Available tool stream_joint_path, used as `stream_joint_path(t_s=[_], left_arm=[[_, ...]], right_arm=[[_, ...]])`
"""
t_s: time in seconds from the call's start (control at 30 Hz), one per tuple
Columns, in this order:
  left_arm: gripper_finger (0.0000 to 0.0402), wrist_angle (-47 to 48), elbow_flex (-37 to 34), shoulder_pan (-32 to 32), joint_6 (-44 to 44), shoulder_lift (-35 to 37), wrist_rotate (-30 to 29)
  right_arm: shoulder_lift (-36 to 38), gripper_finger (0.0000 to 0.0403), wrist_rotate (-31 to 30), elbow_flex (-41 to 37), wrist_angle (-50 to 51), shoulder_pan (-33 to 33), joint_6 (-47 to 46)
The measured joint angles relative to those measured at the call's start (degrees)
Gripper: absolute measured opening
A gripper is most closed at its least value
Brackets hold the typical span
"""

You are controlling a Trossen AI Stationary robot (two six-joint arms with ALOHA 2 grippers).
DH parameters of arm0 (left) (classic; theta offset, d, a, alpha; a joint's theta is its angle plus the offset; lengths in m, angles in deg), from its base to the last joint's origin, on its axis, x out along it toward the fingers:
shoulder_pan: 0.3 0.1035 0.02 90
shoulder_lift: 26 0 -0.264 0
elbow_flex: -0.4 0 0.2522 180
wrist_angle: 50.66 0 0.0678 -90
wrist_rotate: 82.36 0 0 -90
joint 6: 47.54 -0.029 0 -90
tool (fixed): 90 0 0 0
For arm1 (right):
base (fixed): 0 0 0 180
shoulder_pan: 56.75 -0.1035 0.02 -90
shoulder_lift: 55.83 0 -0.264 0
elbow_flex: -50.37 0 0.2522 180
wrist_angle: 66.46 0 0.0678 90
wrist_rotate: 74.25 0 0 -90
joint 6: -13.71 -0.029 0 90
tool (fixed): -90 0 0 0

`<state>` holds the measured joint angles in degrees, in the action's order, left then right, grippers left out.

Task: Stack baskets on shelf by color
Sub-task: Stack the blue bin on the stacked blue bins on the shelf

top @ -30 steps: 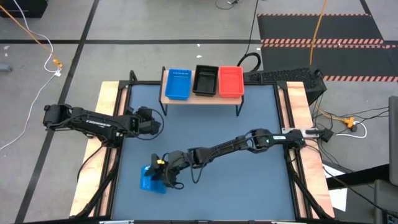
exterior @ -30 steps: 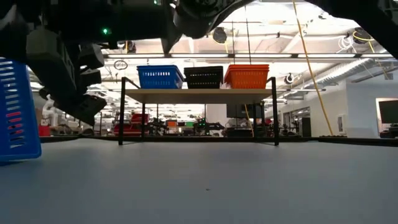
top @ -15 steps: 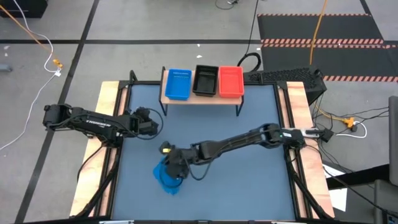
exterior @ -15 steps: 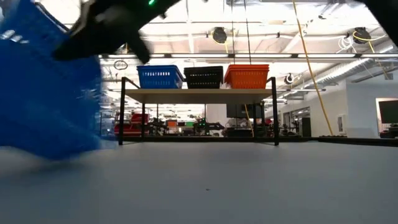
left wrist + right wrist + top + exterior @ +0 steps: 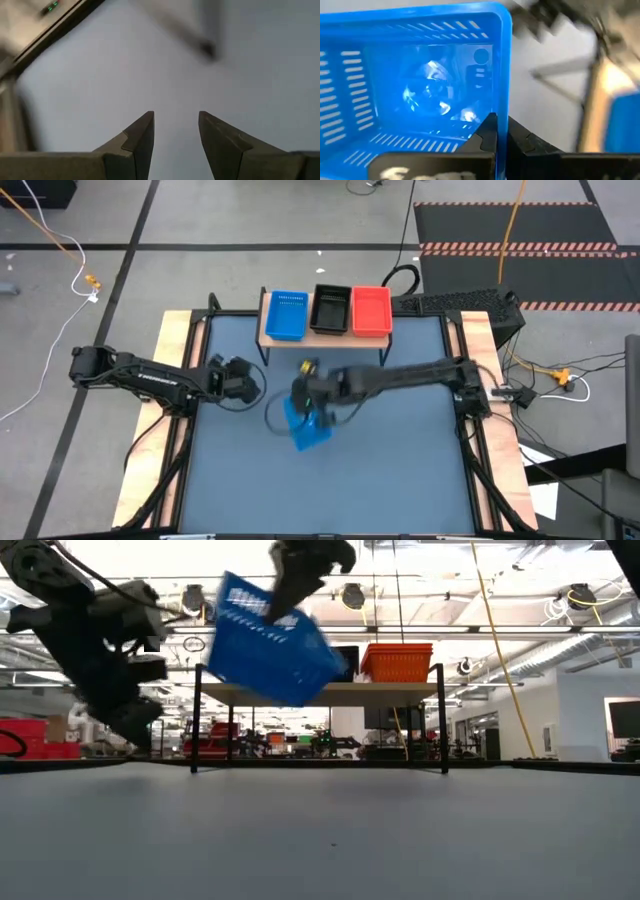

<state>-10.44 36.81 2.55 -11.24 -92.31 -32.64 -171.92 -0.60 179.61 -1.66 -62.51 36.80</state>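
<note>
The right gripper [image 5: 309, 402] pinches one wall of a blue perforated plastic basket [image 5: 306, 425], holding it tilted in the air at frame centre, below the light-wood shelf [image 5: 325, 338]. The left gripper [image 5: 175, 131] hangs narrowly open at centre-left.

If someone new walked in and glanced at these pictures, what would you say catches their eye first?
The eye lands first on the blue basket hanging tilted in the air, pinched by one wall in the right gripper just in front of the shelf. Next come the three baskets on that shelf in a row: blue, black and red. The left gripper waits open, empty, near the table's left edge.
</note>
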Motion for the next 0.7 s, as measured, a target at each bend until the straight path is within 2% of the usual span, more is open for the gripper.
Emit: stream_joint_path(t_s=[0.13,0.27,0.33,0.5,0.63,0.7], left_arm=[[0.0154,-13.50,0.00,-5.55,-12.73,-0.01,5.54],[0.0131,-27.03,0.22,-12.78,-24.66,0.00,10.30],[0.0114,-30.71,1.42,-16.35,-29.89,-0.01,9.84],[0.0092,-34.55,6.59,-24.58,-43.86,-0.01,4.11],[0.0101,-39.37,10.80,-28.19,-52.00,-0.35,4.02],[0.0115,-40.44,12.98,-28.39,-53.26,-1.95,3.86]], right_arm=[[4.36,0.0001,-0.12,-0.38,3.68,4.93,-7.81],[7.90,0.0001,-0.26,-3.70,5.69,10.32,-17.82],[9.74,0.0004,-0.14,-6.06,8.52,12.43,-22.50],[14.20,0.0019,-0.05,-15.01,12.33,16.03,-31.08],[16.52,0.0021,0.38,-21.85,10.86,16.82,-35.17],[17.01,0.0021,3.77,-23.91,10.09,16.94,-36.59]])
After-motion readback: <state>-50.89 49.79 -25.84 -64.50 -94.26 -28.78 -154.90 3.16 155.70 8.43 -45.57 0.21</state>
